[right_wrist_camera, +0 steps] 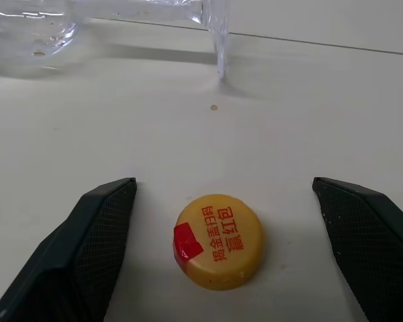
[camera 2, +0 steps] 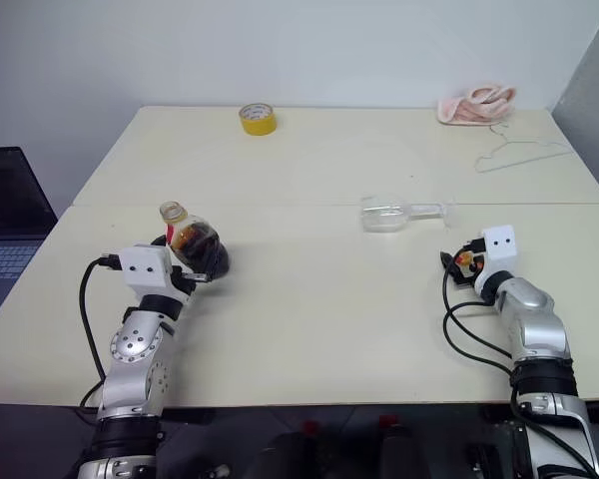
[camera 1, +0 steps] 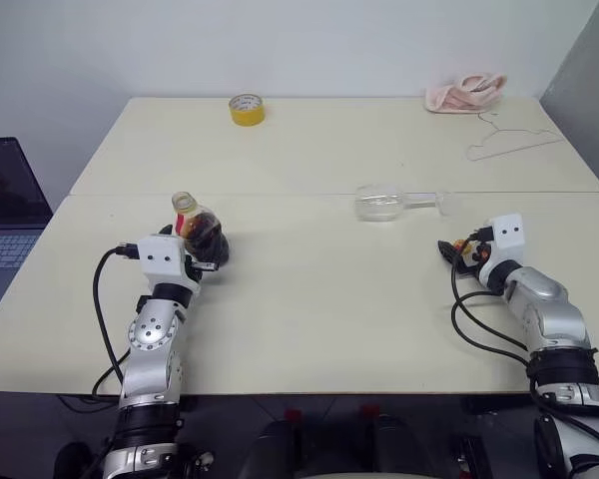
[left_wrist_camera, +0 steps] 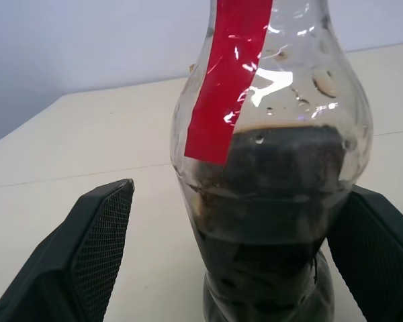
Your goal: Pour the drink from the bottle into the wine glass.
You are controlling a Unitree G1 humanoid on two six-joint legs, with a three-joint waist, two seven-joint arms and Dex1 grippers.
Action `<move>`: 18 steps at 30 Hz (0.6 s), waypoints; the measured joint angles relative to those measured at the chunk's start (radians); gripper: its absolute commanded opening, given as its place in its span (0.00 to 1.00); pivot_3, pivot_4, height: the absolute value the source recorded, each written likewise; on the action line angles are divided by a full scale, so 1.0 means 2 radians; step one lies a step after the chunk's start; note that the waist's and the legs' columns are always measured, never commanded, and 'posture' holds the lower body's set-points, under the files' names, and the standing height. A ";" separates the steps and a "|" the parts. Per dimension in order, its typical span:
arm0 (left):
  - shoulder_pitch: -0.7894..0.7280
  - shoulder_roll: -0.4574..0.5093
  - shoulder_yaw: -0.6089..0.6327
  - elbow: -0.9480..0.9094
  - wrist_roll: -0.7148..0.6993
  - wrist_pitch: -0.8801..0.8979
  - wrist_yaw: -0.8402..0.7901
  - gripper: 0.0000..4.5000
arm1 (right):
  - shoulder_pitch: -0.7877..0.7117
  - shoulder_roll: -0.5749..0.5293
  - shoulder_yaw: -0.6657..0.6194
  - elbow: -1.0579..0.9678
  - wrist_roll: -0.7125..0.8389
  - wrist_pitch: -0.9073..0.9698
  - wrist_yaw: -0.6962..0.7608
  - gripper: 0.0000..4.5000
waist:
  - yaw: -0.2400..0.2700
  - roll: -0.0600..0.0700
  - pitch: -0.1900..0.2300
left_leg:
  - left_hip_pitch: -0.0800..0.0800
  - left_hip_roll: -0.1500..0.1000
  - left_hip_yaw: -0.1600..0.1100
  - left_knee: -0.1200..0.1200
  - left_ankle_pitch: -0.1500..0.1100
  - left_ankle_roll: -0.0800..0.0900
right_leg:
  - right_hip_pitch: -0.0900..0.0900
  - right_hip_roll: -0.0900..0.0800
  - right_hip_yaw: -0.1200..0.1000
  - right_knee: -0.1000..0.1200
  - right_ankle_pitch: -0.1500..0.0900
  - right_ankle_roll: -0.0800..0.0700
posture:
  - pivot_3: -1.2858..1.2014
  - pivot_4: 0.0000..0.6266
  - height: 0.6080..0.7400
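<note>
We judge the task barely begun: the cap (right_wrist_camera: 218,241) is already off and lies on the table (camera 1: 329,299) between the spread fingers of our right gripper (right_wrist_camera: 228,248), which grasps nothing. The bottle (camera 1: 200,235) stands upright near the left front of the table, its neck open, the drink (left_wrist_camera: 269,201) filling its lower body; our left gripper (left_wrist_camera: 235,255) brackets it with both pads standing off its sides, so it is released rather than gripped. The wine glass (camera 1: 384,203) lies on its side mid-table, well apart from the bottle, empty as far as we can tell. So what remains, in our view, is to stand the glass upright, grasp the bottle, and pour. A yellow tape roll (camera 1: 247,109), a pink cloth (camera 1: 465,92) and a wire hanger (camera 1: 509,142) sit at the far edge, and a laptop (camera 1: 5,235) sits off the left side; none blocks the way.
</note>
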 measured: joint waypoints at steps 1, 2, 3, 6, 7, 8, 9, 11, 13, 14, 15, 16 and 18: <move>0.000 0.000 0.000 0.000 0.000 0.000 0.000 0.99 | -0.001 0.000 0.000 0.001 0.000 0.000 0.000 1.00 | 0.000 0.000 0.000 | 0.000 0.000 0.000 0.000 0.000 0.000 | 0.000 0.000 0.000 0.000 0.000 0.000 | 0.52 0.24 1.00; 0.000 0.000 0.000 0.000 -0.001 0.000 0.000 0.99 | -0.001 0.000 0.000 0.003 0.000 -0.001 0.001 1.00 | 0.000 0.000 0.000 | 0.000 0.000 0.000 0.000 0.000 0.000 | 0.000 0.000 0.000 0.000 0.000 0.000 | 0.52 0.24 1.00; 0.000 0.000 0.000 0.000 -0.001 0.000 0.000 0.99 | -0.001 0.000 0.000 0.003 0.000 -0.002 0.001 1.00 | 0.000 0.000 0.000 | 0.000 0.000 0.000 0.000 0.000 0.000 | 0.000 0.000 0.000 0.000 0.000 0.000 | 0.52 0.24 1.00; 0.000 0.000 0.000 0.000 -0.001 0.001 0.000 0.99 | -0.002 0.000 0.000 0.004 -0.001 -0.003 0.002 1.00 | 0.000 0.000 0.000 | 0.000 0.000 0.000 0.000 0.000 0.000 | 0.000 0.000 0.000 0.000 0.000 0.000 | 0.52 0.24 1.00; 0.000 0.000 0.000 0.000 -0.001 0.001 -0.001 0.99 | -0.002 0.000 0.000 0.004 -0.002 -0.004 0.002 1.00 | 0.000 0.000 0.000 | 0.000 0.000 0.000 0.000 0.000 0.000 | 0.000 0.000 0.000 0.000 0.000 0.000 | 0.52 0.24 1.00; 0.000 0.000 0.000 -0.001 -0.001 0.001 -0.003 0.99 | -0.002 0.000 0.000 0.004 -0.004 -0.006 0.003 1.00 | 0.000 0.000 0.000 | 0.000 0.000 0.000 0.000 0.000 0.000 | 0.000 0.000 0.000 0.000 0.000 0.000 | 0.52 0.24 1.00; 0.000 0.000 0.000 -0.002 -0.002 0.002 -0.005 0.99 | -0.002 0.000 0.000 0.005 -0.005 -0.007 0.004 1.00 | 0.000 0.000 0.000 | 0.000 0.000 0.000 0.000 0.000 0.000 | 0.000 0.000 0.000 0.000 0.000 0.000 | 0.52 0.24 1.00; 0.003 0.000 0.000 -0.006 -0.005 0.005 -0.006 0.99 | -0.002 0.000 0.000 0.006 -0.005 -0.009 0.005 1.00 | 0.000 0.000 0.000 | 0.000 0.000 0.000 0.000 0.000 0.000 | 0.000 0.000 0.000 0.000 0.000 0.000 | 0.52 0.24 1.00; 0.006 0.000 0.000 -0.010 -0.010 0.008 -0.006 0.99 | -0.003 0.000 0.000 0.008 -0.006 -0.010 0.005 1.00 | 0.000 0.000 0.000 | 0.000 0.000 0.000 0.000 0.000 0.000 | 0.000 0.000 0.000 0.000 0.000 0.000 | 0.52 0.24 1.00; 0.007 0.000 0.001 -0.010 -0.011 0.009 -0.006 0.99 | -0.003 0.000 0.000 0.008 -0.006 -0.011 0.005 1.00 | 0.000 0.000 0.000 | 0.000 0.000 0.000 0.000 0.000 0.000 | 0.000 0.000 0.000 0.000 0.000 0.000 | 0.52 0.24 1.00; 0.007 0.000 0.001 -0.010 -0.012 0.009 -0.006 0.99 | -0.003 0.000 0.000 0.008 -0.007 -0.011 0.006 1.00 | 0.000 0.000 0.000 | 0.000 0.000 0.000 0.000 0.000 0.000 | 0.000 0.000 0.000 0.000 0.000 0.000 | 0.52 0.24 1.00; 0.007 0.000 0.002 -0.010 -0.012 0.009 -0.006 0.99 | -0.003 0.000 0.000 0.009 -0.008 -0.012 0.006 1.00 | 0.000 0.000 0.000 | 0.000 0.000 0.000 0.000 0.000 0.000 | 0.000 0.000 0.000 0.000 0.000 0.000 | 0.52 0.24 1.00; 0.007 0.000 0.003 -0.012 -0.014 0.009 -0.007 0.99 | -0.004 0.000 0.001 0.009 -0.012 -0.012 0.007 1.00 | 0.000 0.000 0.000 | 0.000 0.000 0.000 0.000 0.000 0.000 | 0.000 0.000 0.000 0.000 0.000 0.000 | 0.52 0.24 1.00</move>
